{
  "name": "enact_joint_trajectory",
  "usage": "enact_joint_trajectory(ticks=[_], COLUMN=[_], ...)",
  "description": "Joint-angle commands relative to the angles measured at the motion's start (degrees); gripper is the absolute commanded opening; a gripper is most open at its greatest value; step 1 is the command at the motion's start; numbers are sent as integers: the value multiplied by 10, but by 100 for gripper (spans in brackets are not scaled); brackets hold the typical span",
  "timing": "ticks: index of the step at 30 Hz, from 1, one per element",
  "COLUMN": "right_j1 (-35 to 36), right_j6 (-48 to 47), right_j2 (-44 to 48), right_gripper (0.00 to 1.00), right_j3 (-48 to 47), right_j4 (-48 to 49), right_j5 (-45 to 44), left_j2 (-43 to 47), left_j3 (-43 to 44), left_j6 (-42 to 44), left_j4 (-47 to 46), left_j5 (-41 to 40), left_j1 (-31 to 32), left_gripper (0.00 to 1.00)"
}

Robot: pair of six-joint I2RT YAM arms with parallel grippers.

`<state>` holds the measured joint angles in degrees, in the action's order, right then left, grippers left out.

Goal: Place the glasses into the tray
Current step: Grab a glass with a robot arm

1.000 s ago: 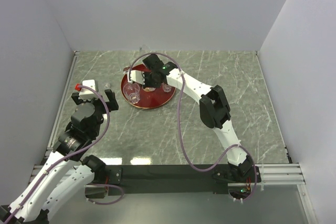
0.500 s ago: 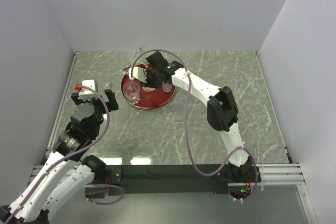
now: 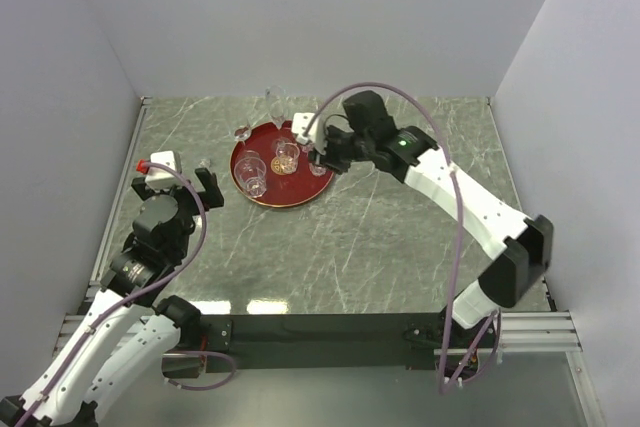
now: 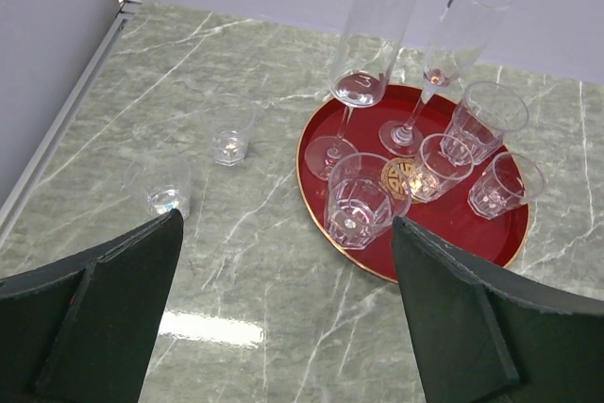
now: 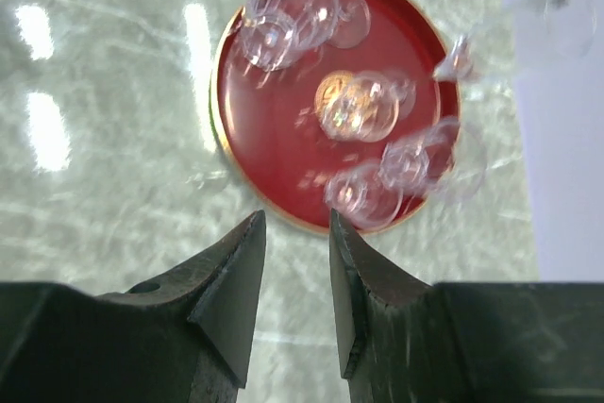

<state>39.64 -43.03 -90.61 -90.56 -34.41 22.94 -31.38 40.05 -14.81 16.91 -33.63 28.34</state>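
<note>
While hovering over the right rim of the tray [image 3: 290, 192], grips nothing: right claw [image 3: 318, 159], fingers only a narrow gap apart, bare between. Tray itself on the far left-centre part of the grey marbled desk [image 3: 420, 217], round, dark red, gold emblem [image 4: 397, 176] at its middle. Standing upright in it, six of the glasses: two tall stemmed flutes [image 4: 370, 44] side by side at its far left edge, feet just inside the rim, and four tumblers [image 4: 357, 203] spread across the rest, one just beside the emblem. Outside the tray, on the desk to its left, two small glasses [image 4: 229, 131], upright, apart from each other and from the rim. Left claw [image 4: 283, 318] at the desk's left side, fingers spread wide, clamped on nothing, facing the two loose glasses and the tray. From the right wrist, everything in the tray blurred; no telling one glass from another there.
</note>
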Motion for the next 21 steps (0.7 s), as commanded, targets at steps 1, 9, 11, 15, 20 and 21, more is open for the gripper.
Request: enact_joint_trajectory(ticks=[1, 9, 11, 15, 20, 21], right_j1=[-27, -148, -170, -211, -240, -246], right_j6=[29, 65, 77, 106, 144, 142], right_j2=[70, 202, 235, 281, 326, 331], right_gripper=[41, 41, 41, 41, 41, 41], right_j3=[49, 180, 221, 278, 352, 359], right_j4=[9, 14, 20, 34, 66, 66], right_j5=[25, 94, 110, 145, 180, 185], left_j2=[-8, -68, -82, -100, -114, -117], left_j3=[4, 32, 45, 60, 64, 63], left_j6=[-22, -62, -73, -120, -168, -185], left_j4=[-30, -28, -22, -18, -11, -11], left_j5=[28, 75, 96, 133, 196, 207], left_j1=[-22, -64, -72, -101, -153, -175], left_gripper=[98, 99, 99, 99, 98, 98])
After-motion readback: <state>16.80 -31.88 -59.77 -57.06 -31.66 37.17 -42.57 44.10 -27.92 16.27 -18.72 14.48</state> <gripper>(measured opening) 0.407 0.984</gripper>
